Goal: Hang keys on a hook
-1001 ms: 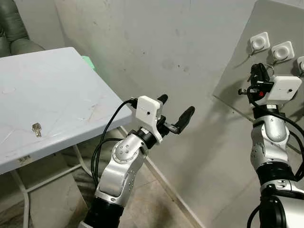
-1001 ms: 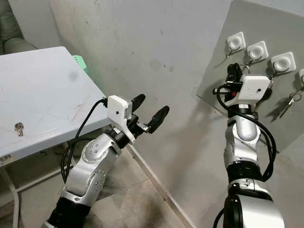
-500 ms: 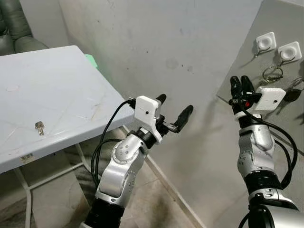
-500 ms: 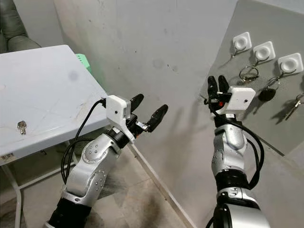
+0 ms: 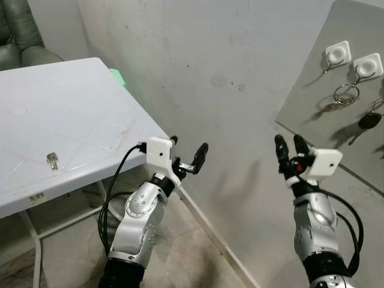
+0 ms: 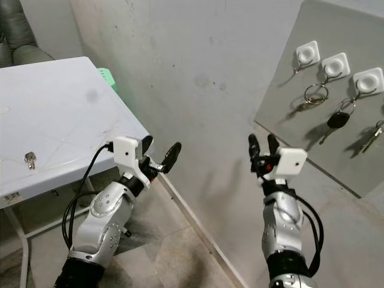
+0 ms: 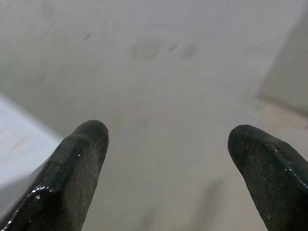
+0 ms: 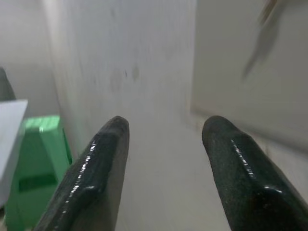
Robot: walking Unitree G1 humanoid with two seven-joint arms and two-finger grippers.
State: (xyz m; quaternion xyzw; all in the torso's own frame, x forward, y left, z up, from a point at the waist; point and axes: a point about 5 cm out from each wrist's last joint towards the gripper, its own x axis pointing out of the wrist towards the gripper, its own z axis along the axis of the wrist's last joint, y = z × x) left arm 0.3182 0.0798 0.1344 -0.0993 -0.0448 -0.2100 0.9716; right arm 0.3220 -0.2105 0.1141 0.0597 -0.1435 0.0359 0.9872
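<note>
A small silver key lies flat on the pale blue-grey table, near its front edge, and as far as the small patch of metal lets one judge, its long axis runs roughly toward the robot. The next move appears to leave that key there, with both arms drawing back and down. It lies well to the left of the left gripper, which hangs just past the table's right-hand corner with its two black fingers spread wide and empty, pointing at the bare wall rather than at the table. The right gripper is much farther off, raised in front of the wall with its fingers also parted and holding nothing. So the left arm is plainly the nearer one, and it would have to swing back over the tabletop and tilt down to reach the key. On the grey board to the right, white hooks stand in a row; a ring of keys hangs from one and a black-headed car key from the next. A green stool stands beside the table.
</note>
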